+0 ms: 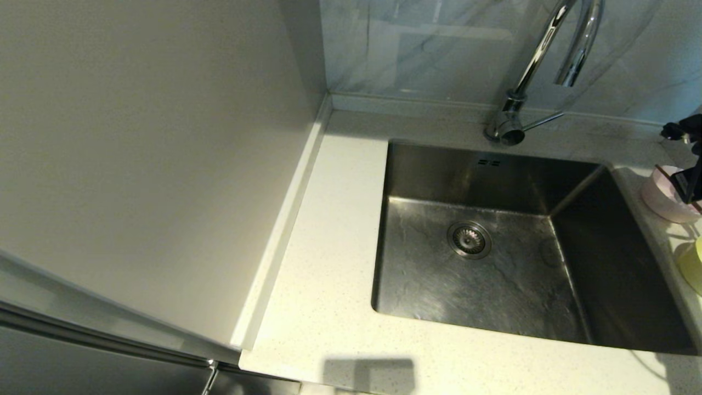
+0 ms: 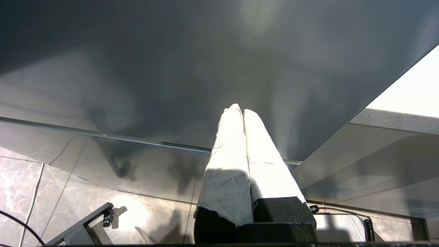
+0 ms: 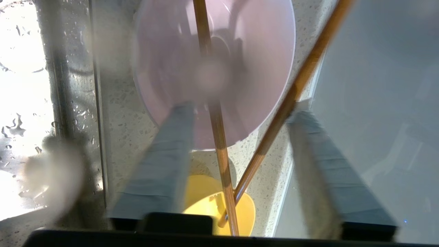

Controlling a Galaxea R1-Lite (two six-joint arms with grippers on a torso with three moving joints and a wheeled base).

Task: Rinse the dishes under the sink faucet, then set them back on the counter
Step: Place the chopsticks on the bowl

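Note:
On the counter (image 1: 323, 274) right of the sink (image 1: 493, 263) stand the pink bowl (image 1: 666, 197) and the yellow-green bowl (image 1: 692, 266). In the right wrist view two brown chopsticks (image 3: 219, 144) lie crossed over the pink bowl (image 3: 240, 61) and the yellow-green bowl (image 3: 205, 195). My right gripper (image 3: 241, 108) hangs just above them, open, with both sticks in the gap between its fingers; its far finger brushes one stick. In the head view only its dark tip (image 1: 688, 181) shows at the frame's edge. The chrome faucet (image 1: 526, 71) stands behind the sink. My left gripper (image 2: 240, 109) is shut and empty, parked low.
The sink's wet steel rim (image 3: 58, 103) runs close beside the bowls. A low raised rim (image 1: 285, 219) and a plain wall panel (image 1: 137, 164) bound the counter on the left. A pale wall panel (image 3: 377, 103) stands right behind the bowls.

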